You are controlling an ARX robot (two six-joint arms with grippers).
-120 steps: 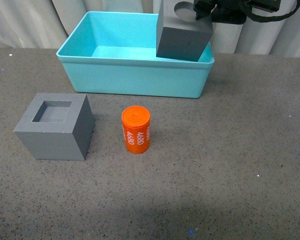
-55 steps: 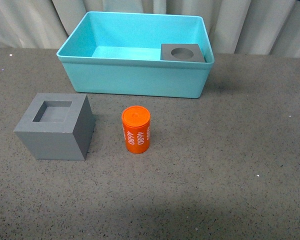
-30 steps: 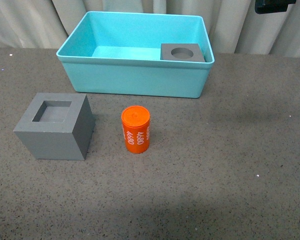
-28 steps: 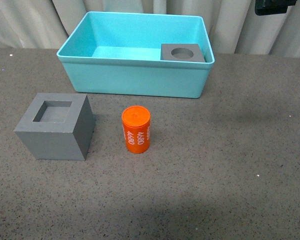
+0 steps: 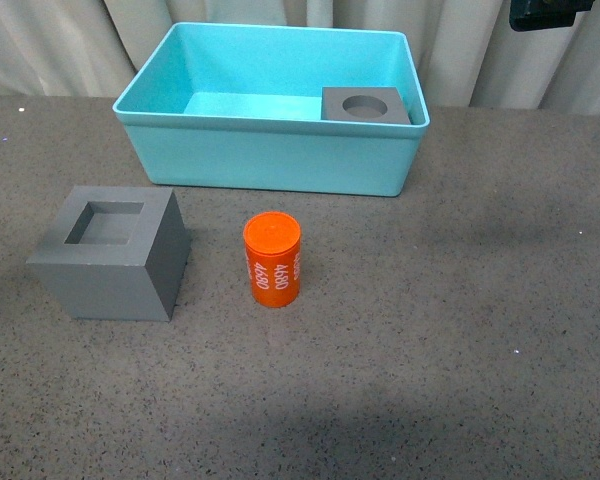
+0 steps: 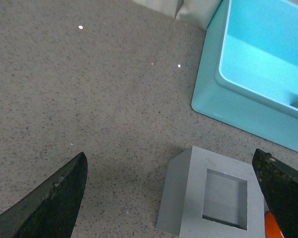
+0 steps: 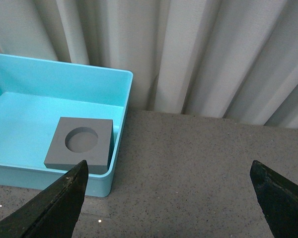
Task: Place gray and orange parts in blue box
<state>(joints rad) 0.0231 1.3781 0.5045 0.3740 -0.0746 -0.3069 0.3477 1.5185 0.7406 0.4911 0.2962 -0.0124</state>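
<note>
Sitting in the near-right corner of the blue box (image 5: 270, 160) is the round-recess cube (image 5: 365, 104); square-recess cube (image 5: 110, 255) and orange cylinder (image 5: 272, 260) stand on the speckled surface (image 5: 460, 330) before pale curtains (image 5: 70, 40); left claw (image 6: 169, 154) and right claw (image 7: 169, 163) gape, empty.

I have my left gripper (image 6: 169, 154) pointing more forward than down, jaws spread wide and empty. My right gripper (image 7: 169, 164) sits high, jaws equally wide, gripping nothing. Only a dark bit of the right arm (image 5: 548, 12) shows in the front view's top corner.

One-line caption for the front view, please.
Front view: round-recess gray cube in the blue box; square-recess gray cube and orange cylinder stand on the table.
</note>
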